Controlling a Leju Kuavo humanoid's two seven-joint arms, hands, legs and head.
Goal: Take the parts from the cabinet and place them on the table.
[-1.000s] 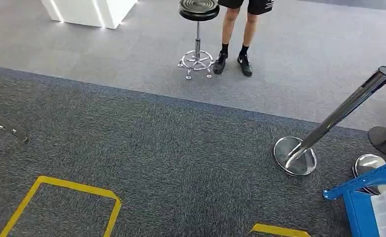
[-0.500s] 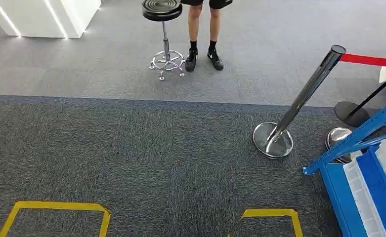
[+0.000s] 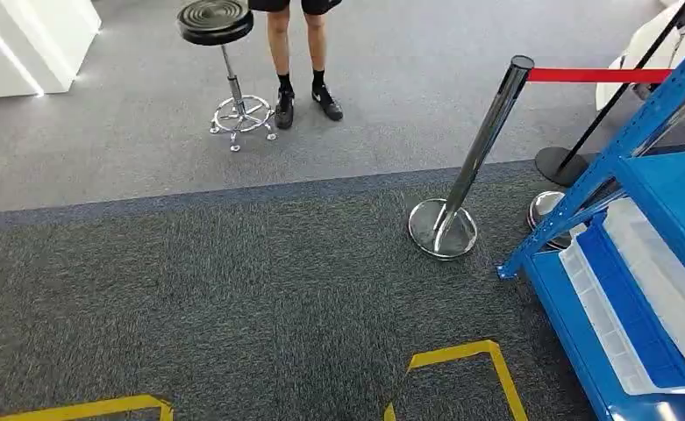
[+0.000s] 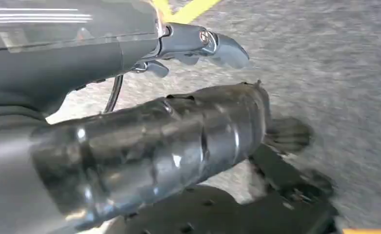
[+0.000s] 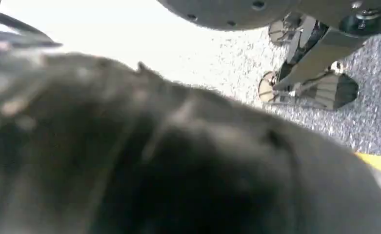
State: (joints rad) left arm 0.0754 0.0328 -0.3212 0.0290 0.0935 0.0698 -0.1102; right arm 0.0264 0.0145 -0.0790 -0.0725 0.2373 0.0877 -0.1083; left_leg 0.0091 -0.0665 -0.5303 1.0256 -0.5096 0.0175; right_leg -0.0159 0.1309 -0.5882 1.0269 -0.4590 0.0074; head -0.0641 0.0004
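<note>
Left wrist view: robot hand [image 4: 149, 146] hangs over carpet [image 4: 334, 73], blurred.

A chrome stanchion [image 3: 461, 189] stands just beside the blue cabinet [image 3: 637, 263], carpet [image 3: 233, 289] alongside.

A cordoned demo or exhibition floor: grey carpet [image 3: 233, 289] marked with yellow tape [image 3: 461, 355], a chrome stanchion [image 3: 466, 167] with red belt [image 3: 597, 75] at centre right, blue metal shelving [image 3: 645, 228] at right, stool [image 3: 220, 53] upper left
</note>
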